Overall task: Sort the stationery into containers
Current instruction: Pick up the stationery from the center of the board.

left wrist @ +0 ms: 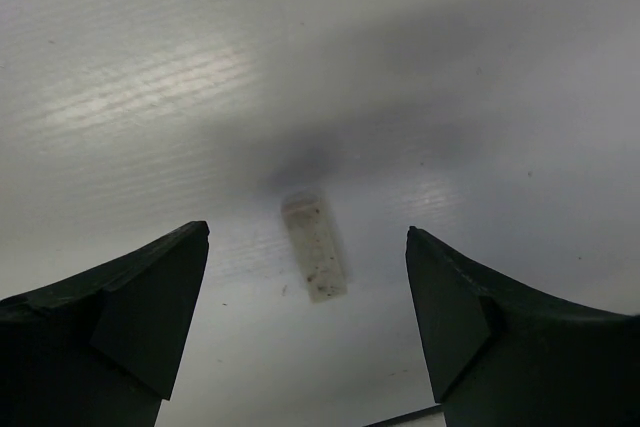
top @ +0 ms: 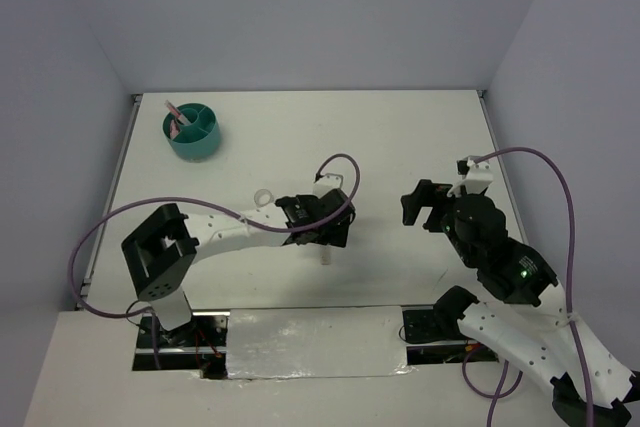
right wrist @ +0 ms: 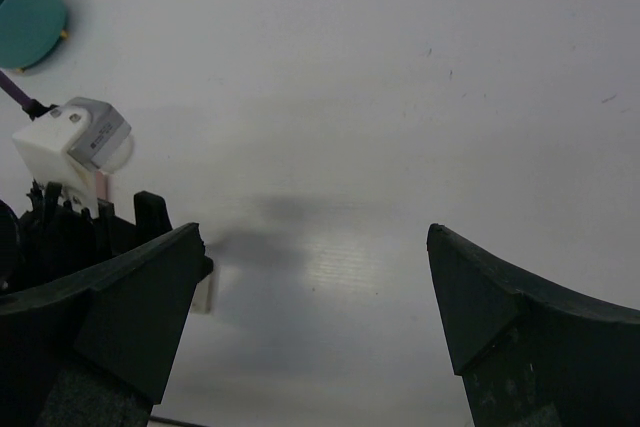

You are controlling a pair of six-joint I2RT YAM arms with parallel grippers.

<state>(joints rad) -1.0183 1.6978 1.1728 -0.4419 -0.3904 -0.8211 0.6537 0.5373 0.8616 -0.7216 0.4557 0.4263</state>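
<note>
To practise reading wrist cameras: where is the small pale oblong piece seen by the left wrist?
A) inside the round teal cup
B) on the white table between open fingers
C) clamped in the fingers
B: the pale oblong piece lies on the white table, left fingers spread either side.

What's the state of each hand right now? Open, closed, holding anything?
Left hand: open, holding nothing; a pale oblong piece lies on the table below the gap.
Right hand: open, holding nothing.
</note>
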